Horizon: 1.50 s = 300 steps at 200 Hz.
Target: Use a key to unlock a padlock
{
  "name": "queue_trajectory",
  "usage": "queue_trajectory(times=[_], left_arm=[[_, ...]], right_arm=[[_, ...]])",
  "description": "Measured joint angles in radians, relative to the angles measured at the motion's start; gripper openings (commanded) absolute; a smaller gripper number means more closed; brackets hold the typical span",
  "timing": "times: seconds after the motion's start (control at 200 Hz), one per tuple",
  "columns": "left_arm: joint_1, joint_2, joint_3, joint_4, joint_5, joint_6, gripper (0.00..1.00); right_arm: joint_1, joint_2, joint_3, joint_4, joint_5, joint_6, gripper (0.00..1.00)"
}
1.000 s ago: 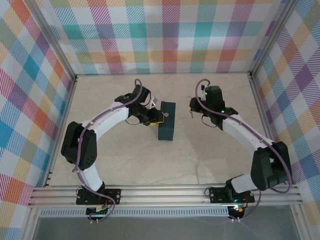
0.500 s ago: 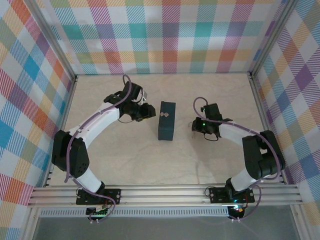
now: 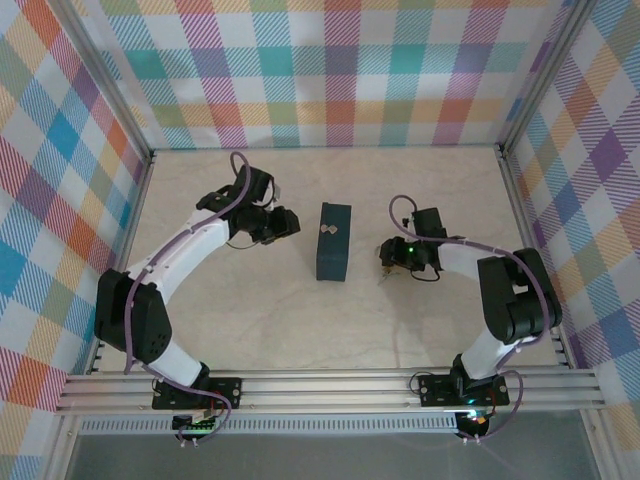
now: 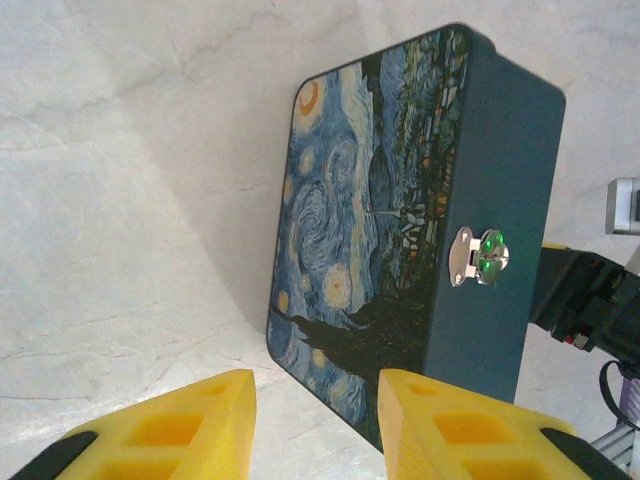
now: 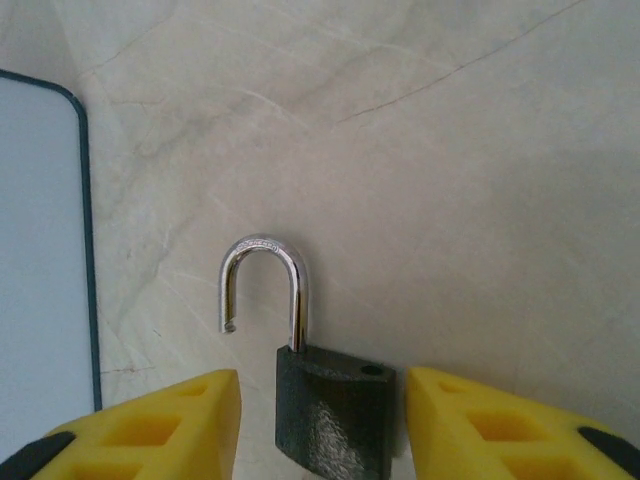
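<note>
Jaws of right gripper (image 5: 322, 388) stand apart, low over the table, straddling the small padlock with dark pebbled metal body (image 5: 335, 420). A gap shows on one side; the other finger is very near the body, contact not certain. Padlock lies on the pale marbled table top (image 5: 480, 150), just right of the tin. Its thin silvery shackle (image 5: 298, 285) is raised with the short leg free of the body. It looks sprung, so the unlocking seems done or nearly so.

Handling, as a judgement: little weight, rigid, smooth sides, apt to skid or twist on the slick stone. Best taken across the flat faces of the body, not by the shackle, which likely swivels.

Beyond, the dark-teal rectangular tin with blue-yellow swirled painting (image 4: 360, 220) stands on edge between the arms, small silver clasp (image 4: 478, 257) on its narrow upper face. It blocks any straight pass across. Farther left, left gripper (image 4: 315, 395) has jaws apart, nothing between them, facing the tin's painted side. Plaid walls (image 3: 340, 70) close the back.
</note>
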Motion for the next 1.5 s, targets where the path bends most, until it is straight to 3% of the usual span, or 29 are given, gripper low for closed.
queue_trajectory(times=[0.065, 0.18, 0.2, 0.215, 0.475, 0.82, 1.33, 1.5], left_arm=[[0.011, -0.002, 0.000, 0.000, 0.000, 0.000, 0.37], [0.031, -0.003, -0.007, 0.001, 0.000, 0.000, 0.37], [0.032, -0.003, -0.011, 0.002, 0.000, -0.001, 0.37], [0.035, -0.003, -0.013, 0.002, 0.000, -0.002, 0.37], [0.092, -0.021, -0.072, -0.001, -0.003, -0.004, 0.37], [0.129, -0.086, -0.094, 0.002, -0.002, -0.004, 0.35], [0.129, -0.113, -0.137, 0.000, -0.003, -0.003, 0.34], [0.131, -0.120, -0.137, 0.000, -0.003, 0.000, 0.34]], right_arm=[[0.000, -0.032, 0.023, -0.042, 0.009, -0.004, 0.76], [0.016, -0.133, 0.079, -0.102, 0.033, 0.011, 0.83], [0.021, -0.151, 0.090, -0.109, 0.038, 0.012, 0.97], [0.028, -0.164, 0.098, -0.113, 0.045, 0.021, 1.00], [0.241, -0.273, 0.175, -0.147, 0.161, 0.120, 1.00], [0.441, -0.123, 0.325, -0.253, 0.341, 0.247, 1.00], [0.558, 0.112, 0.520, -0.402, 0.515, 0.243, 1.00], [0.558, 0.126, 0.518, -0.411, 0.523, 0.243, 0.90]])
